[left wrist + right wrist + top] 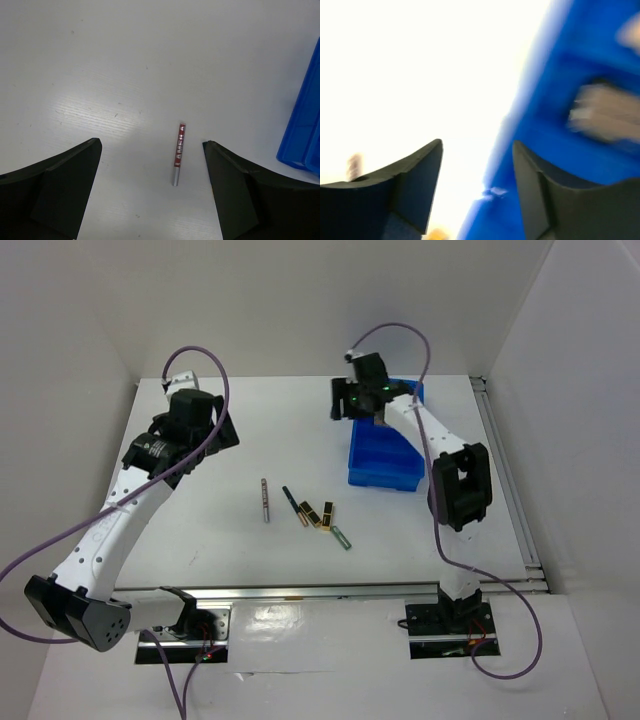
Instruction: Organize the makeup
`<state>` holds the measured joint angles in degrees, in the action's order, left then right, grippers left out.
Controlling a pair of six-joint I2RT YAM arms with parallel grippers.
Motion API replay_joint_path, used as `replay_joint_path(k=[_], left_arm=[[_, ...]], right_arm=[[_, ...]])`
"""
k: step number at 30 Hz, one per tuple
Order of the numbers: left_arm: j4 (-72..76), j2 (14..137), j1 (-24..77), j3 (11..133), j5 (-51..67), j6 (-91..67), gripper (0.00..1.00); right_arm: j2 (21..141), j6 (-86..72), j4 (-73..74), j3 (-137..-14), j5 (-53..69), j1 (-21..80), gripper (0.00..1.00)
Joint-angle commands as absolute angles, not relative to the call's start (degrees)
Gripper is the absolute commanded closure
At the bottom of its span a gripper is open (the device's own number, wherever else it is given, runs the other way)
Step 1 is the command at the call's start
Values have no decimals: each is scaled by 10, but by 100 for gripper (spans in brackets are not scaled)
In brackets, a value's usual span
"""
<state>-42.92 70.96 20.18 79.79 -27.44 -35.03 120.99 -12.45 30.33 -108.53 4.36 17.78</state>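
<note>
While your right gripper (365,395) hangs over the far left corner of the blue bin (385,468), the overhead view shows five small pieces loose on the table (270,430) left of that bin. A slim pencil (266,501) lies on its own, then a dark pencil (291,498), two black-gold lipsticks (325,514) and a green tube (342,537) close together. Your left gripper (200,430) sits up and left of the slim pencil.

From the left wrist, your left gripper (151,144) is spread wide and holds nothing. The slim pencil (178,152) lies flat on the table between the fingers, nearer the right one, touching neither. The blue bin (302,130) shows at the right edge.

From the right wrist, the picture is smeared, but the right gripper (477,145) stands parted and empty beside the blue bin (555,165). A pale blur inside may be a piece already put away.

The step in hand looks like picking up the dark pencil with your right arm. Next you need to swing the right gripper over to it, come down low to the table, pinch across its width gently since it may roll, then carry it to the bin.
</note>
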Motion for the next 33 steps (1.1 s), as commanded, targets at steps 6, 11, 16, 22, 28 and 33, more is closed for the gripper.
replay_joint_path(k=[6, 11, 16, 22, 28, 33], left_arm=[[-458, 708, 203, 810, -320, -371, 1], [-452, 696, 203, 798, -332, -390, 1], [-452, 684, 203, 792, -332, -396, 1], [-457, 684, 203, 786, -332, -396, 1], [-457, 684, 203, 786, -332, -396, 1], [-452, 679, 203, 786, -332, -390, 1]], right_arm=[[1119, -94, 298, -950, 28, 375, 27], [1156, -88, 298, -960, 25, 443, 26], [1228, -63, 313, -983, 4, 472, 28], [1274, -61, 313, -1002, -7, 485, 33], [1286, -67, 306, -1010, -2, 490, 72], [1286, -67, 313, -1049, -2, 490, 100]])
